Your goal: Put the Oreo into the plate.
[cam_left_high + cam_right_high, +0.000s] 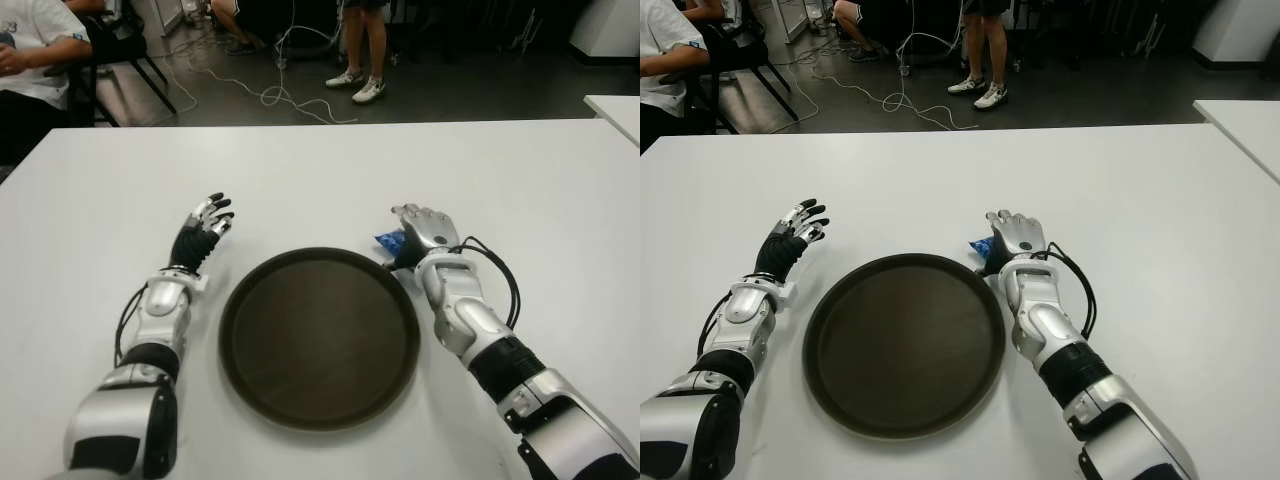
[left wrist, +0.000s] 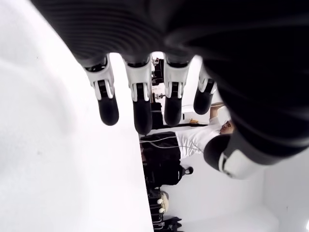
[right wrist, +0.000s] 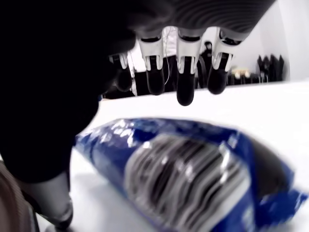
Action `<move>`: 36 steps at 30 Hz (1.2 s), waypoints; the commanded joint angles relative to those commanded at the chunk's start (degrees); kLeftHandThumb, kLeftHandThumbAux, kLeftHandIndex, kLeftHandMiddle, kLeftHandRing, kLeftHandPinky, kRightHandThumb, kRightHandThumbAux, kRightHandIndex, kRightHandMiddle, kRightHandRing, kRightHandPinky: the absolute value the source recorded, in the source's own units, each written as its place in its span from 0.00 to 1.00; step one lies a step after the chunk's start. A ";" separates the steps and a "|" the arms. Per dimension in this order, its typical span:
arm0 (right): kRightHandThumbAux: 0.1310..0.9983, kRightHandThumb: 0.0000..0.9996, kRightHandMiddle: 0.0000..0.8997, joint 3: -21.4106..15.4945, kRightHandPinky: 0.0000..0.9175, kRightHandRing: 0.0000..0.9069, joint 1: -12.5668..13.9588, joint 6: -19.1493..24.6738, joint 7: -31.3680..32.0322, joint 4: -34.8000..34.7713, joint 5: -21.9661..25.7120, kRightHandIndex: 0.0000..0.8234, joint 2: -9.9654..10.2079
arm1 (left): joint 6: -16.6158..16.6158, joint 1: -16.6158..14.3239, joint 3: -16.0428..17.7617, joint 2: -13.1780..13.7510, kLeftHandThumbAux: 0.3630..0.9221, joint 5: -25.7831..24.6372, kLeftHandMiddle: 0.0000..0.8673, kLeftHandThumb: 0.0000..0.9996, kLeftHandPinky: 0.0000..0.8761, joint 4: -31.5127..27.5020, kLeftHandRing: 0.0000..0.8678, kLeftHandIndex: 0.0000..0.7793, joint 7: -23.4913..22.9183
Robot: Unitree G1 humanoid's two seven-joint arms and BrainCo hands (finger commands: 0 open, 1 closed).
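A wide white counter (image 1: 330, 170) carries a round, dark brown plate (image 1: 320, 340) with a raised rim — and a blue Oreo packet (image 1: 389, 241) lying just beside that rim.

only the plate (image 1: 318, 338) rim stands beside the oreo (image 1: 387, 241).

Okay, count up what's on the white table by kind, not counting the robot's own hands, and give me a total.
Round dark brown plates: 1
Blue Oreo packets, lying on the white table under the right hand: 1
Total: 2
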 joint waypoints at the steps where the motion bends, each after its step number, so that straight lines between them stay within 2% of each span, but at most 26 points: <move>1: 0.66 0.00 0.20 -0.24 0.23 0.22 -0.04 -0.15 0.31 -0.02 0.59 0.22 0.03 | -0.08 0.05 0.03 -0.06 0.42 -0.09 0.16 0.17 0.18 -0.18 0.16 0.10 -0.13; 9: 0.66 0.00 0.23 -1.62 0.23 0.24 -0.48 -0.44 2.33 0.26 3.99 0.24 0.35 | -0.46 0.47 0.18 -0.12 0.44 -0.39 0.16 0.18 0.18 -0.86 0.16 0.10 -0.92; 16: 0.67 0.00 0.25 -1.78 0.24 0.26 -1.00 -1.05 3.33 0.72 5.70 0.24 -0.12 | -0.24 0.23 0.00 0.05 0.47 0.13 0.16 0.19 0.18 -0.49 0.16 0.10 -0.13; 36: 0.67 0.00 0.23 -2.60 0.23 0.24 -1.62 -2.97 4.67 1.84 9.33 0.22 -0.49 | -0.27 0.19 -0.16 0.36 0.43 0.30 0.17 0.16 0.17 -0.34 0.17 0.10 -0.07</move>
